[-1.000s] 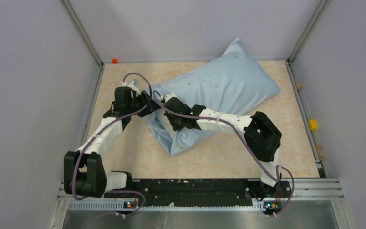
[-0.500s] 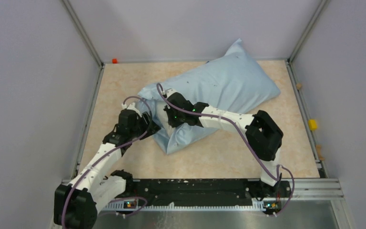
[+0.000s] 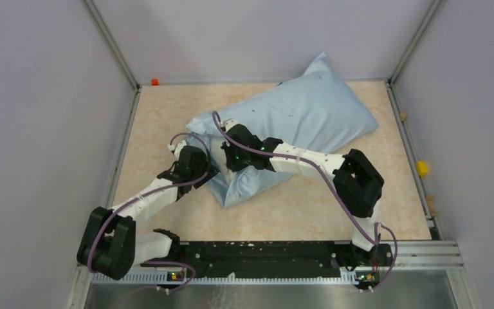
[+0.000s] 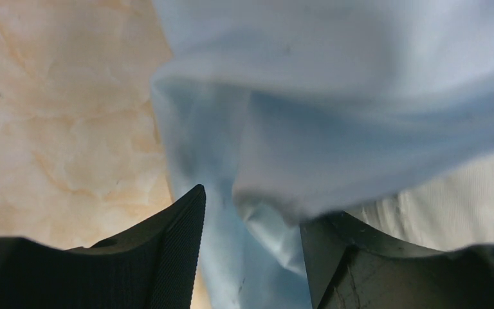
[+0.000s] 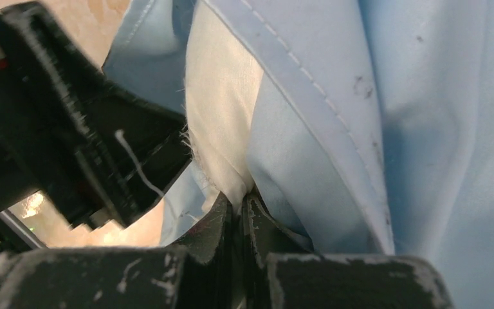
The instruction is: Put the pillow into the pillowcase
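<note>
The light-blue pillowcase [image 3: 302, 116] lies diagonally across the table, plump with the pillow inside. At its near-left open end, off-white pillow [image 5: 222, 116] fabric shows beside the blue hem [image 5: 309, 90]. My right gripper [image 5: 241, 199] is shut on a pinch of that off-white fabric, at the opening [image 3: 228, 154]. My left gripper [image 4: 251, 212] is open, its fingers astride a loose fold of pillowcase [image 4: 264, 161] cloth at the near-left corner [image 3: 207, 172]. A strip of pillow [image 4: 463, 206] shows at the right of the left wrist view.
Grey walls close in the beige table [image 3: 161, 116] on three sides. A small orange piece [image 3: 155, 82] sits in the back-left corner and a yellow one [image 3: 422, 168] on the right rail. The black base rail [image 3: 264, 252] runs along the near edge.
My left arm has drawn back from the pillowcase's far-left edge to its near-left corner, and its jaws have widened. The right gripper has shifted slightly left, still pinching.
</note>
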`<state>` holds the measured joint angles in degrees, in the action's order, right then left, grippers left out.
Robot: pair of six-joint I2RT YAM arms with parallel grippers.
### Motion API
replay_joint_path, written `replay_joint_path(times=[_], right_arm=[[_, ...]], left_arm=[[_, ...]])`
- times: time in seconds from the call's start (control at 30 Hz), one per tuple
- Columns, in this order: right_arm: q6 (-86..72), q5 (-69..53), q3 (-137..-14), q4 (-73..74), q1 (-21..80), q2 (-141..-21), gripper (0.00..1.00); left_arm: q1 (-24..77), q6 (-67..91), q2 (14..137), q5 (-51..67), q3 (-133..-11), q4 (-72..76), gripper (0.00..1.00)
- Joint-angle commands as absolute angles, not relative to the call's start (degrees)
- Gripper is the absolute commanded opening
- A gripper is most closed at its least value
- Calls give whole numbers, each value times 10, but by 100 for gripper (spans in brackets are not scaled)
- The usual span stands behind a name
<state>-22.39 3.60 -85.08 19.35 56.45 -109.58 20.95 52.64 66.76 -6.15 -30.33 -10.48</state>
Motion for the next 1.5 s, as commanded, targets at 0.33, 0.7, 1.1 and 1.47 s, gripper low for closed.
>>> replay_joint_path(times=[0.33, 0.7, 1.1, 1.47], right_arm=[[-256, 96, -940, 199, 551, -1085, 0], [-331, 264, -926, 133, 569, -1159, 0], [-251, 145, -858, 114, 585, -1046, 52], [-157, 193, -904, 316, 657, -1063, 57]], left_arm=[[218, 382, 687, 71, -362, -96, 0], [215, 307, 537, 313, -465, -261, 0], [176, 364, 513, 179, -444, -275, 0], [150, 367, 511, 161, -387, -256, 0]])
